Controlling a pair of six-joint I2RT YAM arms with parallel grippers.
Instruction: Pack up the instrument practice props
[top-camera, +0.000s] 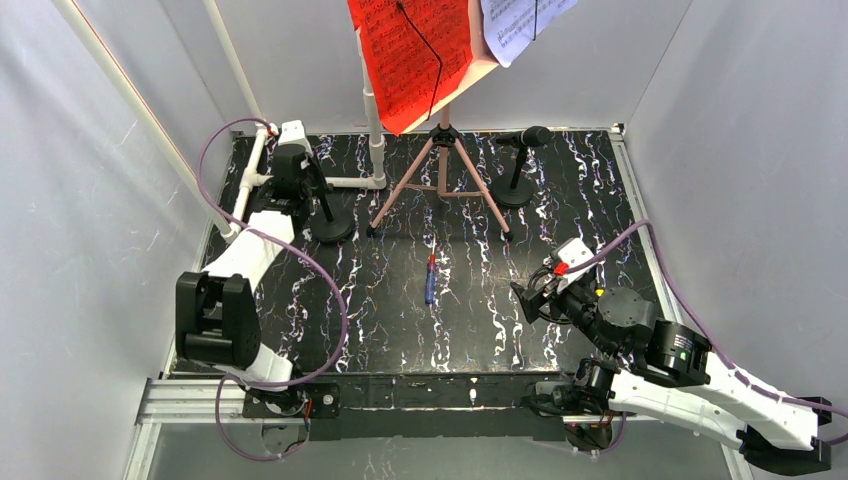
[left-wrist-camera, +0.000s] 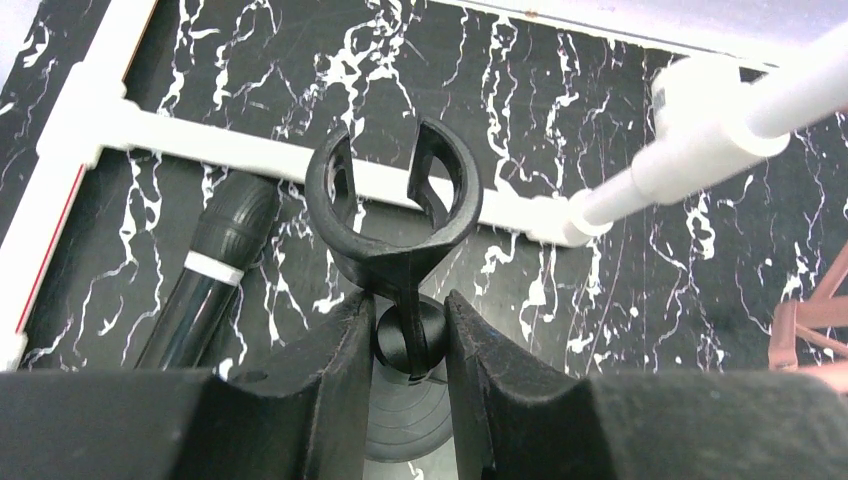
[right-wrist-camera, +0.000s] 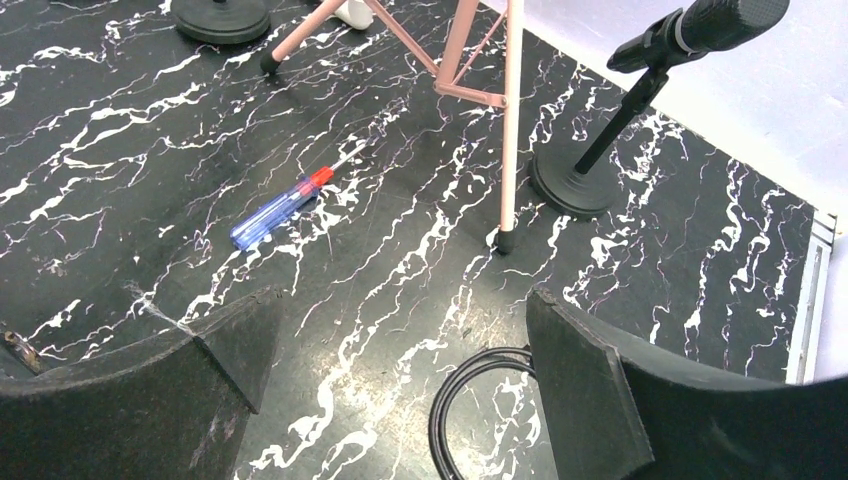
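My left gripper (left-wrist-camera: 408, 305) is shut on the black stem of a microphone stand, just under its empty clip (left-wrist-camera: 390, 205), with the round base (left-wrist-camera: 405, 425) below. In the top view this gripper (top-camera: 298, 185) sits at the back left, beside that base (top-camera: 332, 228). One black microphone (left-wrist-camera: 215, 255) lies flat on the table left of the stand. The other microphone (top-camera: 530, 137) rests on its own stand (right-wrist-camera: 580, 180) at the back right. The pink rack's tripod legs (top-camera: 440, 180) stand between them, with a red sheet (top-camera: 415, 55) and a white sheet (top-camera: 520, 25) on top. My right gripper (right-wrist-camera: 395, 300) hovers open over the table at the front right (top-camera: 530, 298).
A white pipe frame (top-camera: 372, 120) stands at the back left and its bars (left-wrist-camera: 250, 160) run right behind the held stand. A blue and red screwdriver (top-camera: 430, 280) lies mid-table. A black cable loop (right-wrist-camera: 470, 400) shows under my right gripper. Grey walls close in the table.
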